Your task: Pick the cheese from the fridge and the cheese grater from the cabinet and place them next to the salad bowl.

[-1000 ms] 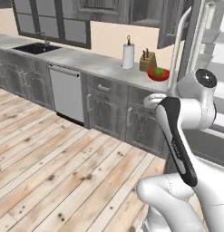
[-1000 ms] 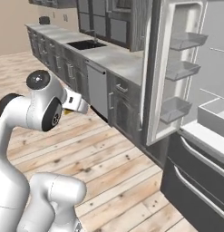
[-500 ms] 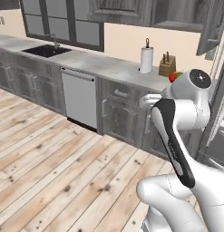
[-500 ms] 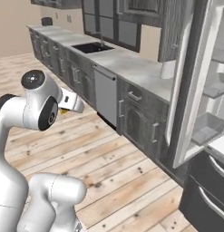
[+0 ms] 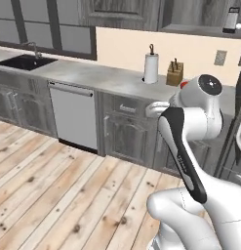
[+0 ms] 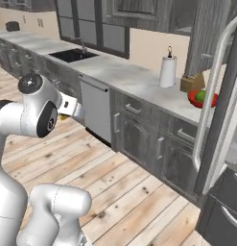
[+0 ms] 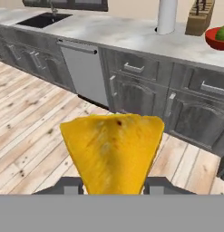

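Cheese [image 7: 111, 152] sits clamped in my tool [image 7: 112, 185], the yellow-orange wedge filling the lower centre of the hand view with its broad edge up and its point down between my two dark tips. The jaws are closed narrowly on it, pressing its sides; nothing else touches it. In the right base view a sliver of the wedge [image 6: 64, 116] shows at the left, just under my wrist.

My step now, as I judge it, is carrying the wedge to the desk [image 7: 131, 34] and setting it down next to the salad bowl [image 7: 218, 37], which lies at the far upper right of the hand view, just beside the knife block [image 7: 199, 17] and right of the paper towel roll [image 7: 168, 16]. To do it well I should keep the grip steady, raise the wedge above the desk edge before reaching in, and aim for bare stone just beside the bowl. The open fridge door [image 6: 220, 105] stands near the bowl at the right of the right base view, so I should approach from the left.

The cheese grater [image 5: 231, 19] waits in the cabinet [image 5: 205, 14] at the upper right of the left base view.
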